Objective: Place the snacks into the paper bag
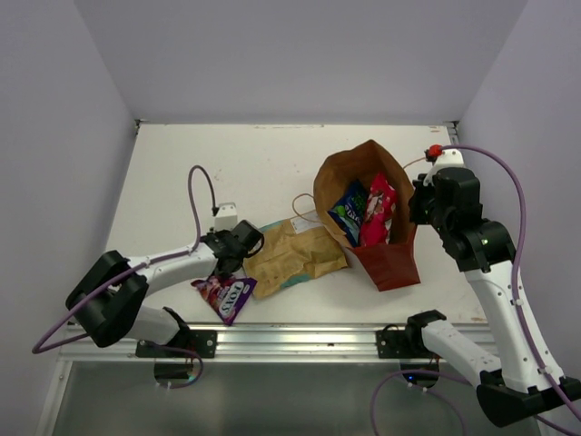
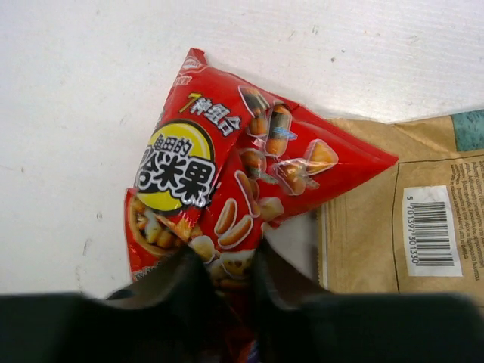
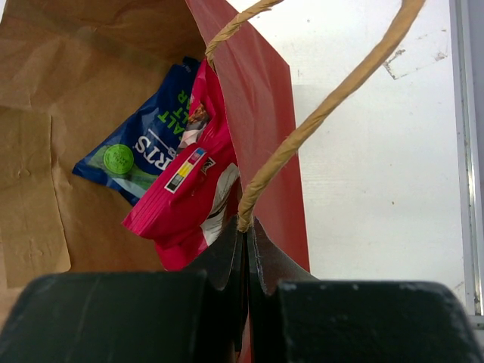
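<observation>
Left wrist view has the left gripper point(image 2: 227, 261) clamped on the near end of the red-orange packet point(image 2: 227, 162), which lies crumpled on the worktop point(image 1: 272, 163) with one corner over the tan kraft pouch point(image 2: 378, 227). Further right, the right gripper point(image 3: 246, 234) is clenched on the rim of the paper bag point(image 1: 390, 263) beside a string handle point(image 3: 318, 121), holding its mouth open. The blue-and-white packet point(image 1: 349, 211) and pink-and-white packet point(image 1: 377, 213) are inside; the purple packet point(image 1: 227, 293) waits near the left arm. This looks like the pickup of the third snack. Next comes a lift and a carry right to the bag's mouth.

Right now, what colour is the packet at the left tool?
This packet is mainly red-orange; see the left wrist view.
</observation>
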Robot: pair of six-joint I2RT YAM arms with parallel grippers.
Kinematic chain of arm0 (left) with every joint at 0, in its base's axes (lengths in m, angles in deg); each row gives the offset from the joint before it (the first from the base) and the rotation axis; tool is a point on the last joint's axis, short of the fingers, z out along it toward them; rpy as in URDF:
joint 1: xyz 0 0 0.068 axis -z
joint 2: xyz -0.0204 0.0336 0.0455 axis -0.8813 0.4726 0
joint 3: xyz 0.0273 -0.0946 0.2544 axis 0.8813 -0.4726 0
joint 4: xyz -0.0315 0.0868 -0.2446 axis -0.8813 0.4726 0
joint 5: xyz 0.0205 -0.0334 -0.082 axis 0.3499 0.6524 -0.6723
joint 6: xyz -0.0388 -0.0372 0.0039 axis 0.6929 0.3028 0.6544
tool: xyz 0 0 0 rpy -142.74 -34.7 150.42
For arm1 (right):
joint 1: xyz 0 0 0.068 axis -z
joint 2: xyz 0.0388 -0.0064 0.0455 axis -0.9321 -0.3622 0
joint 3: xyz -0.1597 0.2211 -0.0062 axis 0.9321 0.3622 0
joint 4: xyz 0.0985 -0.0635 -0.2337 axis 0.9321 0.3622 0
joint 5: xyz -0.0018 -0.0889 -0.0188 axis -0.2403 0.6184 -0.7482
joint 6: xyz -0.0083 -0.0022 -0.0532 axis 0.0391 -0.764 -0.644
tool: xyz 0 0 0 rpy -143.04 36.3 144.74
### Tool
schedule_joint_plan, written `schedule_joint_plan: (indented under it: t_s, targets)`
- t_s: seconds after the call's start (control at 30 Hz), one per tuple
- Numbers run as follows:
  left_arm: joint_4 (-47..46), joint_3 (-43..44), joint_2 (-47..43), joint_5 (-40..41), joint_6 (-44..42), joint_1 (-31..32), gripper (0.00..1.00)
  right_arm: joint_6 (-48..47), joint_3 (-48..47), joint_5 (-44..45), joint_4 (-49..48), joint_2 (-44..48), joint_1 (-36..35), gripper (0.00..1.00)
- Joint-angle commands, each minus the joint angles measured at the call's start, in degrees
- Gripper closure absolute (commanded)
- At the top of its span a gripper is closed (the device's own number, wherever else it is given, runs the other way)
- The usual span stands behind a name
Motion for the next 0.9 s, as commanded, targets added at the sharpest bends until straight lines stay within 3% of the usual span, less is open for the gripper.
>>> schedule_joint_plan:
  t_s: [0.0,0.07,0.27,0.43,0.57,0.63,0.73,0.87]
  targets:
    - [-3.7,0.9,1.7,1.7,-0.3,-0.2,0.79,-0.7,-0.3,-1.0,-2.1,0.2,0.0,1.00]
    - [-3.4,1.8,2.3,2.6,-0.7,-0.3,1.00,-0.8,-0.3,-1.2,-2.1,0.1,0.0,1.00]
    - [-0.4,4.9,1.4,4.9,-1.6,-0.3,1.00,-0.8,-0.2,-1.3,-2.3,-0.7,0.0,1.00]
    - [1.0,7.8,-2.4,8.0,-5.7,-0.2,0.82,-0.8,0.0,-1.7,-2.7,-1.4,0.0,1.00]
    - [1.4,9.2,-0.8,9.7,-6.7,-0.3,0.78,-0.9,-0.1,-1.6,-2.6,-1.7,0.0,1.00]
    - [1.8,9.7,0.8,10.0,-6.3,-0.3,0.78,-0.8,-0.1,-1.6,-2.6,-1.7,0.0,1.00]
    - [2.9,10.4,-0.5,11.8,-4.6,-0.2,0.97,-1.0,-0.2,-1.8,-2.5,-1.6,0.0,1.00]
    - [3.4,11.1,-8.1,12.4,-5.9,-0.2,1.00,-1.0,-0.2,-1.9,-2.6,-2.2,0.0,1.00]
